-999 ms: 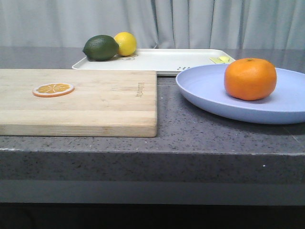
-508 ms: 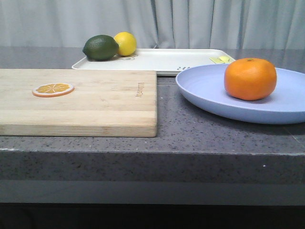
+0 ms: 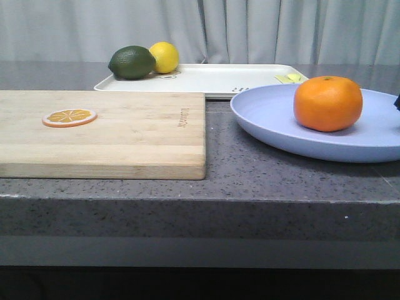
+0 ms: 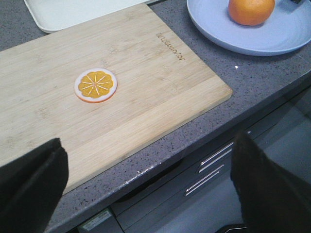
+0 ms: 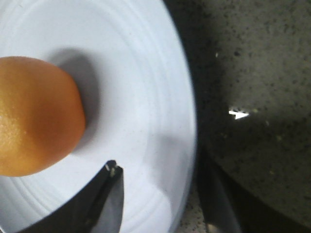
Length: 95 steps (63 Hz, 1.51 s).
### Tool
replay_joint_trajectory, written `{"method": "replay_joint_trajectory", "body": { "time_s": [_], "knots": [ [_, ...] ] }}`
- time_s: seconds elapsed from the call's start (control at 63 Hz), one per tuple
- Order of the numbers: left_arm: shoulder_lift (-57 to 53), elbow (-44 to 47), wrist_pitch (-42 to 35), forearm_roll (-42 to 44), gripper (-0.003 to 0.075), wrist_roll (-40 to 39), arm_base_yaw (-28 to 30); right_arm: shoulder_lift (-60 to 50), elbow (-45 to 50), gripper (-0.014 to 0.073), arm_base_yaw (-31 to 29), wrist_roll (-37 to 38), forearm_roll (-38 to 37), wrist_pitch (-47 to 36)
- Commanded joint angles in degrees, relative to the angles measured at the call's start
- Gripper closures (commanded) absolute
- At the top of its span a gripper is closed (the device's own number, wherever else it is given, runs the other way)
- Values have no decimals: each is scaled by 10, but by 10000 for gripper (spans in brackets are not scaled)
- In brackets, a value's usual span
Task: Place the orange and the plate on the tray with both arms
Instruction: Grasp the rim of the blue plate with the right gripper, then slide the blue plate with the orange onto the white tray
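Here, the orange point(image 3: 328, 103) (no label) sits on the plate point(image 3: 269, 115).

There was 1 orange point(image 3: 328, 103), whole and round, on 1 plate point(image 3: 269, 115). There was 1 tray point(image 3: 219, 78), 1 wooden cutting board point(image 3: 125, 134), 1 orange slice point(image 3: 69, 117), 1 lemon point(image 3: 165, 57) and 1 dark green fruit point(image 3: 132, 62). In the wrist views, 2 grippers showed: the left gripper point(image 4: 146, 182) and the right gripper point(image 5: 163, 199).
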Motion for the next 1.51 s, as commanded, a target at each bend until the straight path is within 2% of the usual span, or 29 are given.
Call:
{"method": "replay_joint_trajectory", "body": {
  "time_s": [0.0, 0.365, 0.745, 1.253, 1.491],
  "knots": [
    [1, -15, -38, -6, 61, -5, 0, -16, -17, 299, 3, -7, 26, -2],
    [1, -15, -38, -6, 61, -5, 0, -15, -17, 547, 3, -7, 26, -17],
    [1, -15, -38, -6, 61, -5, 0, -15, -17, 703, 3, 12, 26, -13],
    [1, -15, -38, -6, 61, -5, 0, -15, -25, 704, 3, 30, 37, -11],
    [1, -15, -38, -6, 61, -5, 0, -16, -53, 704, 23, 111, 36, 14]
  ]
}}
